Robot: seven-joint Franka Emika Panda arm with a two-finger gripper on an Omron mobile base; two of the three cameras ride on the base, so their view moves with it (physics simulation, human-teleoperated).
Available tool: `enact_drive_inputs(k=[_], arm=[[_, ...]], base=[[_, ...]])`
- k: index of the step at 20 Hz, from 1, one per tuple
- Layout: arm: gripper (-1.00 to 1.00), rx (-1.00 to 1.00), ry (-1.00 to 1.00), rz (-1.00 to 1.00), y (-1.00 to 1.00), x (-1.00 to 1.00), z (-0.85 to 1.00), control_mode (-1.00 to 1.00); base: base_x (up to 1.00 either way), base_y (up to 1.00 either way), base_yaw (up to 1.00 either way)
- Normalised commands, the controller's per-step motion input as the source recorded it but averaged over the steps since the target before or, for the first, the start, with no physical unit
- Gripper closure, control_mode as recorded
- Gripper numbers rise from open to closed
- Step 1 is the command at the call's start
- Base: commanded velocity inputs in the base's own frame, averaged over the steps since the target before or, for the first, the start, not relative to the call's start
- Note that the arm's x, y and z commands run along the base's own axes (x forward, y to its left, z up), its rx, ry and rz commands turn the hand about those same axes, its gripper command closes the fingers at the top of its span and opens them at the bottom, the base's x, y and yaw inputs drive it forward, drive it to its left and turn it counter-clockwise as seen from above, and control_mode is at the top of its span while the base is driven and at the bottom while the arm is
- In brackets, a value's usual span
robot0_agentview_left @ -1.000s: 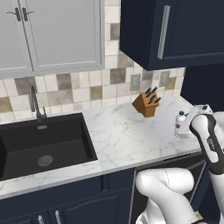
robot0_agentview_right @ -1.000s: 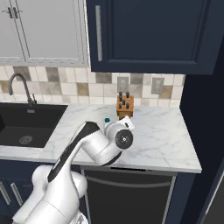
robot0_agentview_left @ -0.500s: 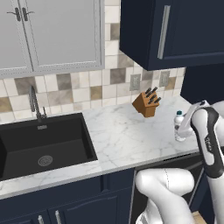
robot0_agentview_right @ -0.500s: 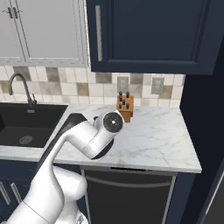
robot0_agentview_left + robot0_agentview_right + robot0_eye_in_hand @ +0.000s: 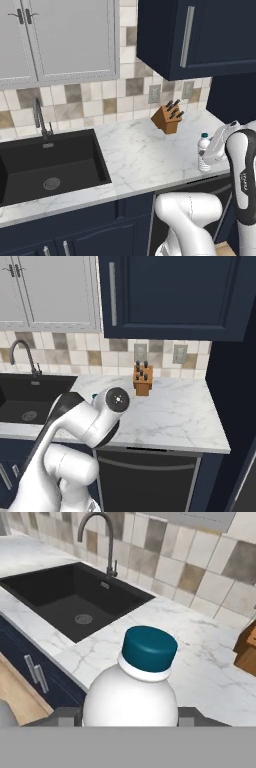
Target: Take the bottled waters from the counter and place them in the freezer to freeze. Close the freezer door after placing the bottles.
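Landmark: knife block (image 5: pixel 167 118), wooden, standing on the counter (image 5: pixel 135 155) against the tiled backsplash.

Left base view: a clear ribbed bottle (image 5: pixel 203 155) with a blue cap is held upright in the gripper, off the counter, nearer the front edge than the knife block and toward the counter's right end, well apart from the block. The gripper (image 5: pixel 212 150) sits at the bottle's right side, against it; the arm's white forearm rises just beyond it. The fingers themselves are too small here to make out.

Hand view: the bottle (image 5: pixel 131 692) sits close to the camera, white body, teal-blue cap up. The two dark fingertips (image 5: pixel 65 715) show low on either side of the bottle body, one left, one right, so the bottle is between them. The pads hold the bottle. A corner of the knife block (image 5: pixel 246 647) shows at the right edge, beyond the bottle. The black sink (image 5: pixel 75 597) and its curved tap (image 5: pixel 97 534) lie farther off, across the marble from the block.

Right base view: the knife block (image 5: pixel 142 379) stands at the back of the counter (image 5: pixel 190 411). The arm's elbow joint covers the counter area left and forward of the block. A small teal spot shows at the joint's upper left edge; cannot tell what it is.
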Motion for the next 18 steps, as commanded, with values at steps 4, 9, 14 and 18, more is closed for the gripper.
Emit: enact_drive_inputs(k=[4, 9, 14, 18], arm=[[1.0, 0.1, 0.0, 0.0, 0.46, -0.2, 0.16, -1.0], [1.0, 0.15, 0.03, 0.0, 0.19, -0.19, 0.11, -1.0], [1.0, 0.24, 0.0, 0.0, 0.0, -0.07, 0.01, -1.0], [1.0, 0.15, 0.0, 0.0, 0.0, 0.0, 0.0, -1.0]], base=[[0.0, 0.0, 0.0], [0.0, 0.0, 0.0], [0.0, 0.0, 0.0], [0.0, 0.0, 0.0]])
